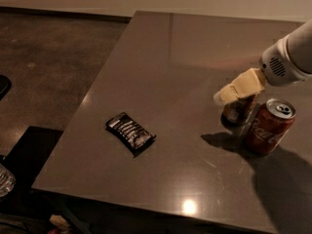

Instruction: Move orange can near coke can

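The orange can stands upright on the grey table, right of centre, its top hidden by my gripper. My gripper, with cream fingers on a white arm, reaches in from the right and is open around the can's top. The coke can, red with white script and a silver top, stands upright just right of and in front of the orange can, with a narrow gap between them.
A black snack packet lies on the table left of centre. The table's left edge and front edge drop to a dark floor. A clear bottle-like object shows at the bottom left, below the table.
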